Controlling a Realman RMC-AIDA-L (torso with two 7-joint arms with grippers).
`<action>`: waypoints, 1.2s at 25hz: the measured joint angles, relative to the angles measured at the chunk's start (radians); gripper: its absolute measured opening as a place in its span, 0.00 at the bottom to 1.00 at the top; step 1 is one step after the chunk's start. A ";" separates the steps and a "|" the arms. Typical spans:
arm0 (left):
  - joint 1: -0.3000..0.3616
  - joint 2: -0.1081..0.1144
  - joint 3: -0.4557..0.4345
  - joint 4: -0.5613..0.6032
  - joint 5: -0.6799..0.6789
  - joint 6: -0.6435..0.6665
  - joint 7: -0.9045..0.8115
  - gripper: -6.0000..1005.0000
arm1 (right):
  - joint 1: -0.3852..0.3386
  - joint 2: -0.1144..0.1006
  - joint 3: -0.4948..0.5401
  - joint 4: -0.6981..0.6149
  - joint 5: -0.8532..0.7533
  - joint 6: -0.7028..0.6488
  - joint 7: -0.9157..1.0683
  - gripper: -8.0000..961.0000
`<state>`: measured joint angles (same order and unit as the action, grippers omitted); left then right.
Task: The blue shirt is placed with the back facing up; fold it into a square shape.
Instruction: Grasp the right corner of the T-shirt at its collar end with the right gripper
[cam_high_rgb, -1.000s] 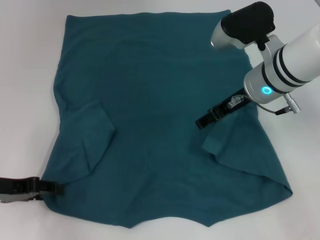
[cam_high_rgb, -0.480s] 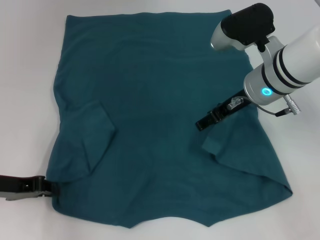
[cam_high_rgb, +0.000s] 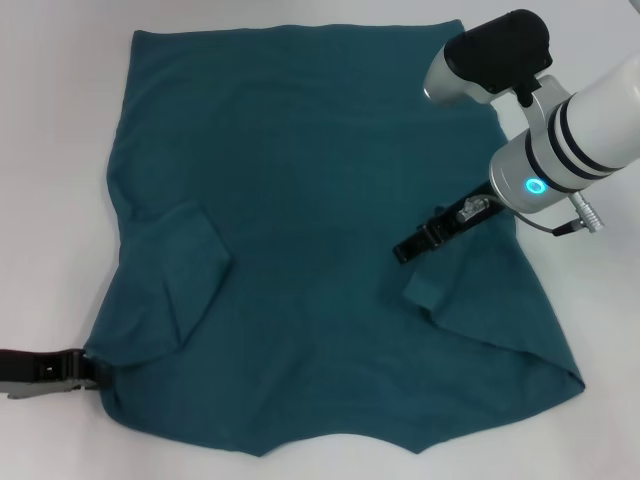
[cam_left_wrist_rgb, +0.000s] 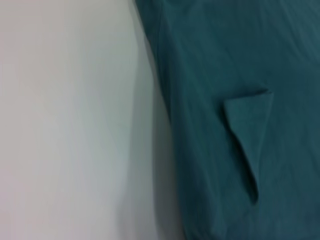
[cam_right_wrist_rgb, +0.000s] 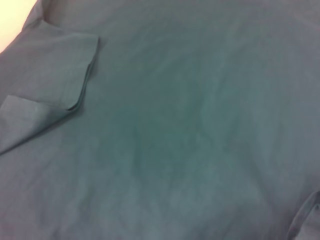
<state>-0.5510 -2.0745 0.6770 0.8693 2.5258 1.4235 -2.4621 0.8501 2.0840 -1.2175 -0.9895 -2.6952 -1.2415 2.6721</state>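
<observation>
We find the left claw (cam_high_rgb: 95, 371) at the shirt (cam_high_rgb: 320, 200)'s near left corner, gripping it; right claw (cam_high_rgb: 405, 246) open, over its right sleeve.

shirt (cam_high_rgb: 320, 200) flat on table (cam_high_rgb: 50, 150); both sleeves folded inward.

- Head view: high, looking down on the whole blue shirt (cam_high_rgb: 320, 240).
- Wrist views: close above the cloth (both share its folded left sleeve (cam_left_wrist_rgb: 247, 135)).
</observation>
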 joint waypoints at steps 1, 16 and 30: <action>0.000 0.001 -0.002 0.002 -0.002 0.004 0.002 0.02 | -0.001 -0.001 0.000 -0.001 -0.001 -0.006 0.000 0.92; -0.011 0.014 -0.019 0.020 -0.027 0.057 0.043 0.02 | -0.199 0.009 0.064 -0.267 -0.167 -0.357 0.156 0.92; -0.041 0.022 -0.016 0.008 -0.026 0.053 0.052 0.02 | -0.349 0.013 0.113 -0.288 -0.114 -0.316 0.171 0.92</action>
<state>-0.5920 -2.0520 0.6609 0.8777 2.4996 1.4770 -2.4104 0.5007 2.0969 -1.1041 -1.2777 -2.8095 -1.5573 2.8431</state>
